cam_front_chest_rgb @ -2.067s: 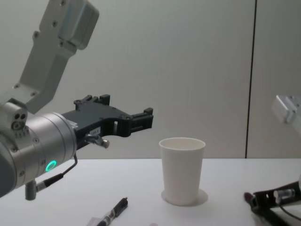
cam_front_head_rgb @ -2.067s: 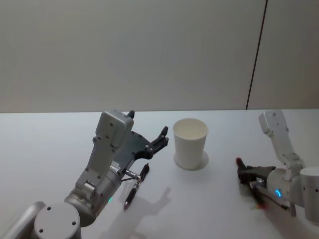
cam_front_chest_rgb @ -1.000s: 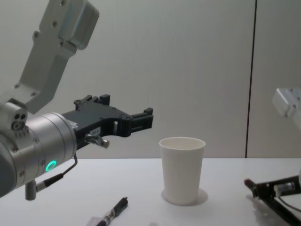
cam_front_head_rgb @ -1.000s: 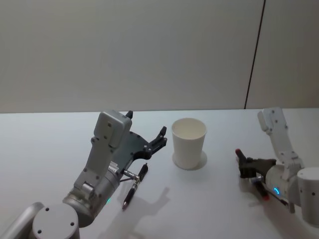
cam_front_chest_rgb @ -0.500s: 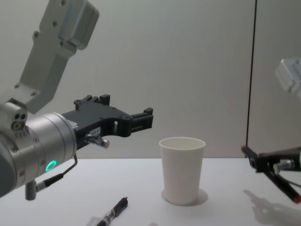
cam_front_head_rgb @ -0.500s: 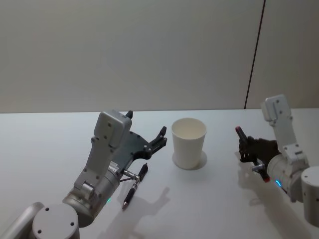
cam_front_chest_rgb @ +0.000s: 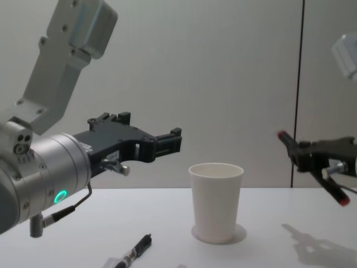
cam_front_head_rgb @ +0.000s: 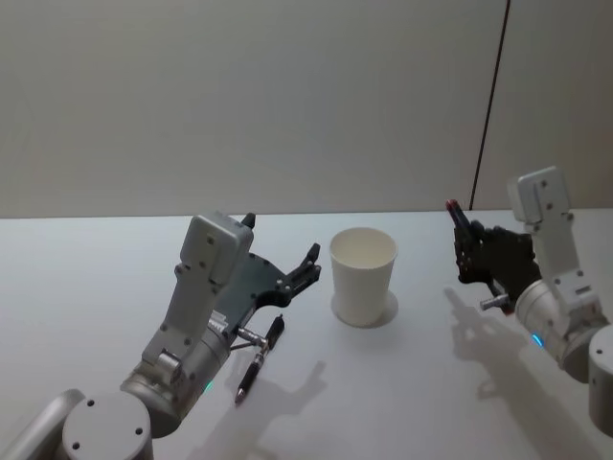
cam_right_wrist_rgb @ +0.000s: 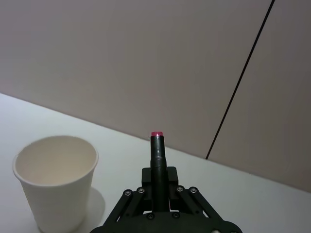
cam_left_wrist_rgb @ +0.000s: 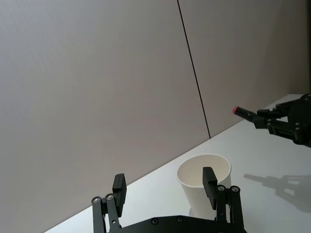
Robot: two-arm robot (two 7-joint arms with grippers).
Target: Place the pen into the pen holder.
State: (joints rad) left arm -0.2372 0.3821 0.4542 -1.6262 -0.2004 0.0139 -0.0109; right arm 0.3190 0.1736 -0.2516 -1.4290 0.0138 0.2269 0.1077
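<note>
The right gripper [cam_front_head_rgb: 476, 251] is closed on the pen [cam_front_head_rgb: 458, 222] and holds it in the air, off the white table [cam_front_head_rgb: 96, 287], to the right of the cup [cam_front_head_rgb: 363, 278]. The pen does not touch the cup. In the chest view the pen [cam_front_chest_rgb: 312, 167] is tilted. Its red end points up and toward the cup [cam_front_chest_rgb: 216, 204], higher than the rim, and its other end hangs lower on the far side of the right gripper [cam_front_chest_rgb: 310, 157]. The arm's shadow lies on the table beneath it. In the right wrist view the dark barrel of the pen [cam_right_wrist_rgb: 156, 155] stands clamped between the fingers of the right gripper [cam_right_wrist_rgb: 156, 177]. Its pink-red end is uppermost, and the cup [cam_right_wrist_rgb: 54, 179] stands to one side.

The cup is upright near the middle of the table, with its mouth open.

The left gripper [cam_front_head_rgb: 281, 240] hovers above the table to the left of the cup, with its fingers spread wide and nothing between them. In the left wrist view the cup [cam_left_wrist_rgb: 193, 191] sits just past the parted fingers of the left gripper [cam_left_wrist_rgb: 164, 179], and the pen [cam_left_wrist_rgb: 248, 114] shows beyond it. A second pen [cam_front_head_rgb: 259, 359], black, lies flat on the table below the left gripper. It also shows in the chest view [cam_front_chest_rgb: 134, 254].

A small pale label on the body of the left gripper [cam_front_chest_rgb: 149, 127] is too small to read. A green ring light [cam_front_chest_rgb: 60, 196] glows on the left arm.
</note>
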